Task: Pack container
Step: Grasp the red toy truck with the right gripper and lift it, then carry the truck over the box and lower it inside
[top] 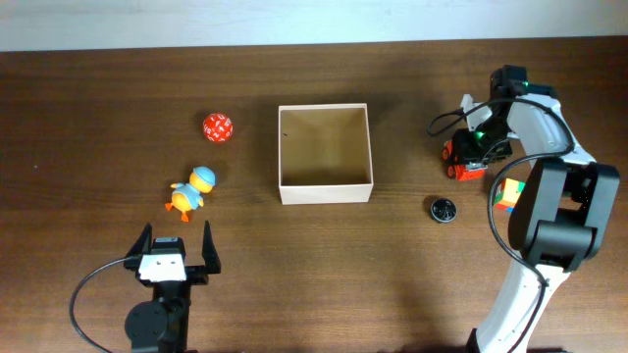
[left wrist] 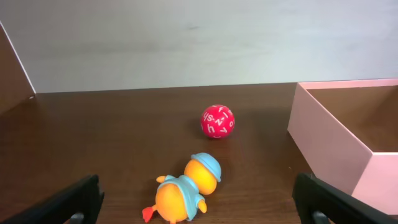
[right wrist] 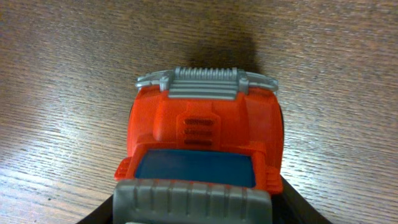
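An empty container (top: 326,192) sits mid table (top: 98,108); the right hand (top: 469,155) is low over a red toy truck (right wrist: 205,130) to its right, grip impossible to tell, probably the pick-up step, needing a secure lift leftward; the left hand (top: 177,240) is open.

A dark wooden table (top: 98,88) fills the frame. Left of centre sits a red ball (top: 218,126) with white markings (letters or digits, I can't tell). Just below it an orange duck (top: 190,190) in a blue cap lies on its side. At the right stands a red truck (right wrist: 205,130) with a grey grille. Lower down are a small black disc (top: 444,209) and a many-coloured cube (top: 508,193), partly hidden.
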You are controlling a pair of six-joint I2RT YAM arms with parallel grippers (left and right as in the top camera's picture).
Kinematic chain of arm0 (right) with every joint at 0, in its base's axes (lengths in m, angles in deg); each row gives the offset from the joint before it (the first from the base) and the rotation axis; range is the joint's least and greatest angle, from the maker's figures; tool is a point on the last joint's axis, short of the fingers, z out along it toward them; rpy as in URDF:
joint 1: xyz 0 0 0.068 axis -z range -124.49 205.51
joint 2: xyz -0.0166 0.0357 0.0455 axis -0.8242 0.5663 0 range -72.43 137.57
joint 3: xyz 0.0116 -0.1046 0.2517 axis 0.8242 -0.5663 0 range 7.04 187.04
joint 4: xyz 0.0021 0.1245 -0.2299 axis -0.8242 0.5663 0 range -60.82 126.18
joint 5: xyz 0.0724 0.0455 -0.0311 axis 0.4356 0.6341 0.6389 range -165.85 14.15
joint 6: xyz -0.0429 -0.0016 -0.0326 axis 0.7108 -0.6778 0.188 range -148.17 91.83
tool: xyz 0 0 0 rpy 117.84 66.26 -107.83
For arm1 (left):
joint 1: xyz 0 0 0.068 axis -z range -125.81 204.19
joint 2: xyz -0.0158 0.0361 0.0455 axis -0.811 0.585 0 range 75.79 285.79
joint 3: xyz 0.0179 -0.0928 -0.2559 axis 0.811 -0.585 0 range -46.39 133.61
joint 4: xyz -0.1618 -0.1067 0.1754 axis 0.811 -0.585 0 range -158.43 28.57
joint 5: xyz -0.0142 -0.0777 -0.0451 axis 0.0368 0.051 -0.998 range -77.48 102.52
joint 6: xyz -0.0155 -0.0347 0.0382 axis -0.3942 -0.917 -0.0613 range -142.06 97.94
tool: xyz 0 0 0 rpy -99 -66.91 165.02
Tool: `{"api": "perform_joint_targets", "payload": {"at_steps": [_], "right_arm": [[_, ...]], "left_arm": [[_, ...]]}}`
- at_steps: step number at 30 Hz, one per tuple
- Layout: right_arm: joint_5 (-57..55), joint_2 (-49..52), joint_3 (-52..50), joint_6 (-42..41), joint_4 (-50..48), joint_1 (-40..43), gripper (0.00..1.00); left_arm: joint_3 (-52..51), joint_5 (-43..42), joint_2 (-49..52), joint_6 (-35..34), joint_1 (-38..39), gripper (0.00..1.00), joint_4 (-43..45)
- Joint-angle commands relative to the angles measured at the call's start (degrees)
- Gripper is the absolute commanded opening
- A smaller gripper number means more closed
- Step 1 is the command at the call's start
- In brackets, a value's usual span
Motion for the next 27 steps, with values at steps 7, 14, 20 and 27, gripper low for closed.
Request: {"api": "perform_joint_targets", "payload": {"at_steps": [7, 14, 20, 27], "right_arm": [[1.73, 1.09, 8.04, 0.44, 5.79, -0.2, 0.47], [7.89, 1.09, 20.72, 0.46, 15.45, -0.2, 0.47], [25.09, 1.09, 32.39, 2.99, 23.89, -0.26, 0.47], [54.82, 0.98, 39.87, 10.16, 28.48, -4.28, 0.43]], "left_arm": [[-0.31, 0.13, -0.44, 0.92, -0.28, 0.99, -0.11], [-0.31, 0.13, -0.44, 0.92, -0.28, 0.99, -0.11], [-0.31, 0.13, -0.44, 0.9, -0.28, 0.99, -0.11], [-0.31, 0.13, -0.44, 0.92, -0.28, 0.99, -0.11]]}}
